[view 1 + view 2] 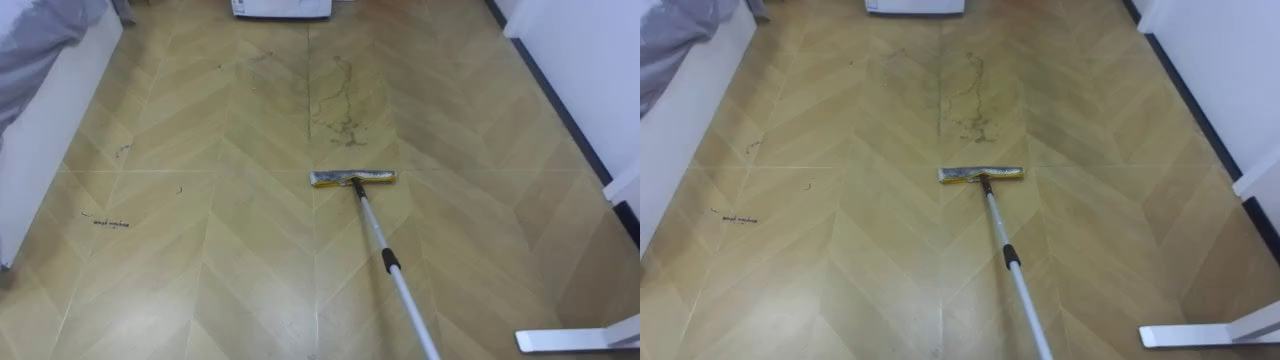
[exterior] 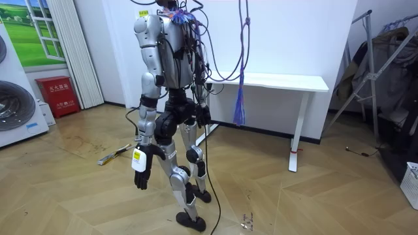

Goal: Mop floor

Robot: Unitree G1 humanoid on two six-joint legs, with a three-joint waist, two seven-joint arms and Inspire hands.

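A mop lies on the wooden floor ahead of me, its flat yellow-grey head [image 1: 352,179] just short of a patch of dark smears [image 1: 335,110]. Its silver pole [image 1: 385,250] slants back toward my right and leaves the picture at the bottom. In the room view the mop head [image 2: 114,155] rests on the floor in front of my legs. My left hand [image 2: 140,171] hangs at my side with relaxed fingers and holds nothing. My right hand [image 2: 204,116] is a dark shape mostly hidden behind my hips.
A bed with grey cloth [image 1: 40,40] stands at my left. A white wall [image 1: 590,60] and a white table foot [image 1: 570,340] are at my right. Small dark marks [image 1: 110,222] dot the floor. The room view shows a white table [image 2: 274,81], a washing machine [image 2: 16,98] and a drying rack [image 2: 385,65].
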